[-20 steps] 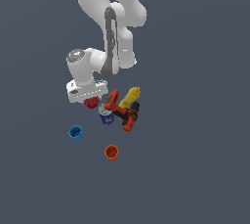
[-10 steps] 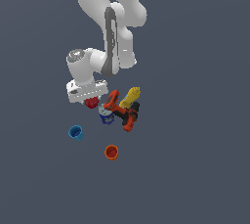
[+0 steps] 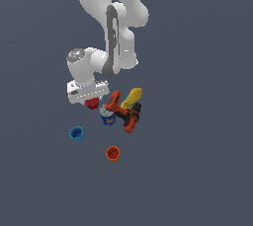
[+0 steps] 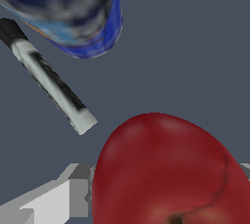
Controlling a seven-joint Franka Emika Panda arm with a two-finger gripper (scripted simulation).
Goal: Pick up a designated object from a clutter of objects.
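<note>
Your gripper [image 3: 92,102] sits low over the red apple [image 4: 171,174] — whether it grips, I cannot tell. The apple lies just beside the blue can [image 4: 68,12]; a glossy round fruit may slip out and roll into it.

Slight visible change vs. the shots 1.0 s and 0.5 s back. White robot arm w/ its hand [image 3: 92,102] has moved up slightly, still low over the small glossy dark-red apple [image 3: 92,103]. Apple hasn't shifted or lifted; same place just beside the blue can [image 3: 107,117]. No item in the clutter moved.
</note>
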